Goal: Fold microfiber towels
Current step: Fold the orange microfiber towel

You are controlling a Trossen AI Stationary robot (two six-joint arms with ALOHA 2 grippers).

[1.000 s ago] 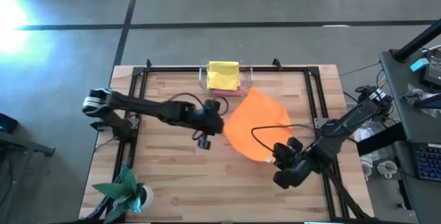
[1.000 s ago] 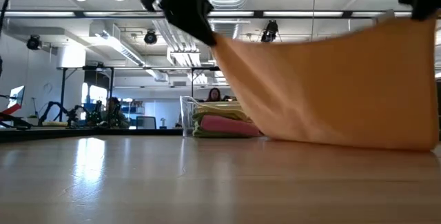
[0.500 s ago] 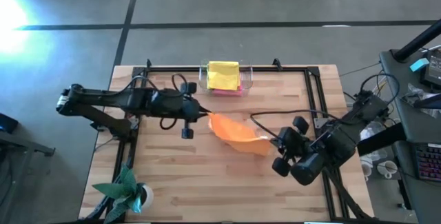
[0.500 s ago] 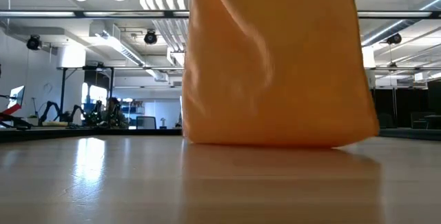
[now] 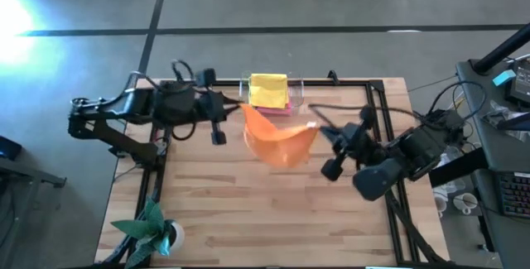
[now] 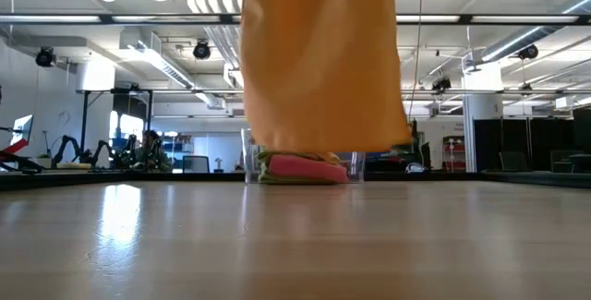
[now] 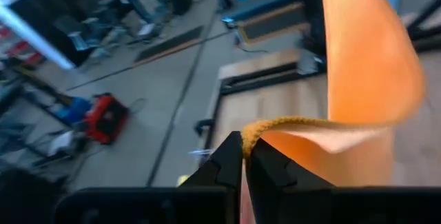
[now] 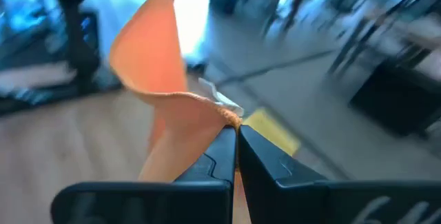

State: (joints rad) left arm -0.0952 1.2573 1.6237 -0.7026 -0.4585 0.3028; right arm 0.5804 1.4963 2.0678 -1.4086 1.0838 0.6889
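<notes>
We hold the orange towel (image 5: 280,141) stretched above the desk (image 5: 248,211): left gripper (image 5: 234,103) and right gripper (image 5: 319,128) jaws each clenched on one corner, near the clear tray (image 5: 296,95).

Orange towel (image 5: 279,142): one, hanging above worktop (image 5: 248,211).
Yellow towel (image 5: 268,89): one, top of stack in tray.
Pink towel (image 6: 300,165): one, low in same stack.
Clear tray (image 5: 296,93): one, at far edge.
Potted plant (image 5: 154,229): one, near-left corner.
Arms: two.
</notes>
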